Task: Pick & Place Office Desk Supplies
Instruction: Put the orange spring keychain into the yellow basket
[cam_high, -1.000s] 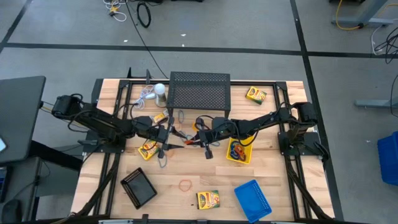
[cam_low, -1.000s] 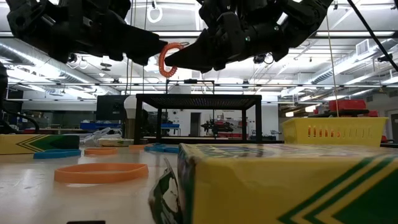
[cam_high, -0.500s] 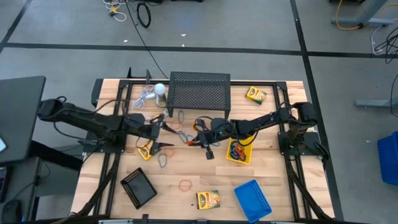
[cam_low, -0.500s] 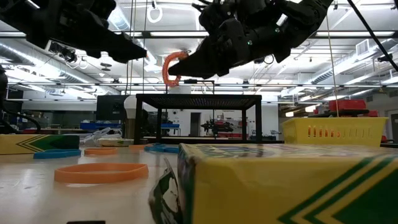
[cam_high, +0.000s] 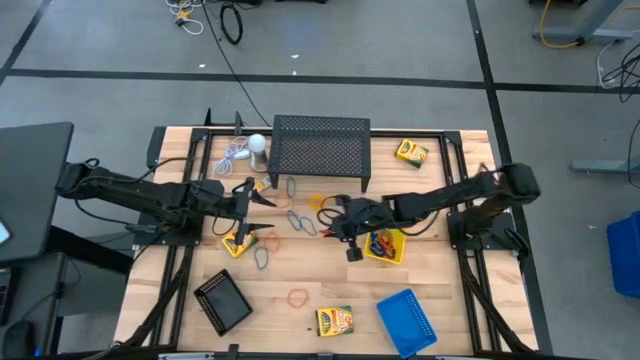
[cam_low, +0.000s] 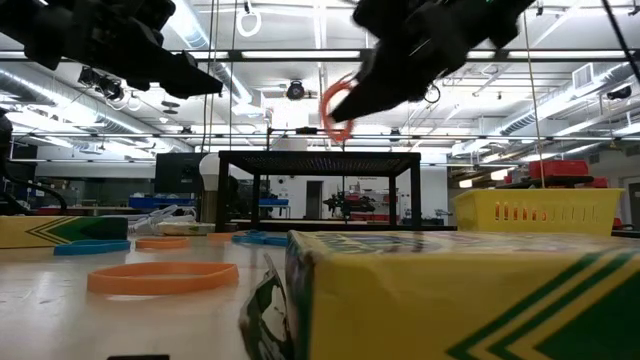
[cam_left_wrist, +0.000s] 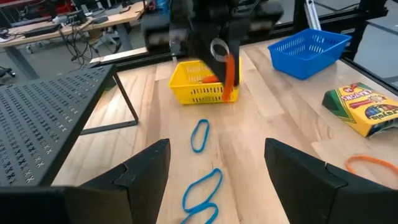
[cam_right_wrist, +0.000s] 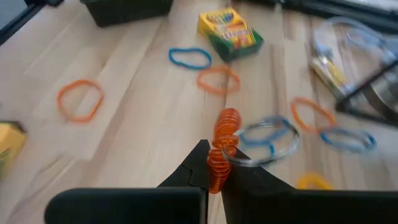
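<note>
Centre frame in the high view, our right gripper (cam_high: 345, 222) pinches an orange coiled key ring just beside the yellow tray (cam_high: 391, 250). It looks light, soft and stretchy; pinching one strand suffices. Our left gripper (cam_high: 257, 213) hangs open, centre-left.

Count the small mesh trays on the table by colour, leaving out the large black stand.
Yellow tray: 1
Blue tray: 1
Black tray: 1
Total: 3
</note>
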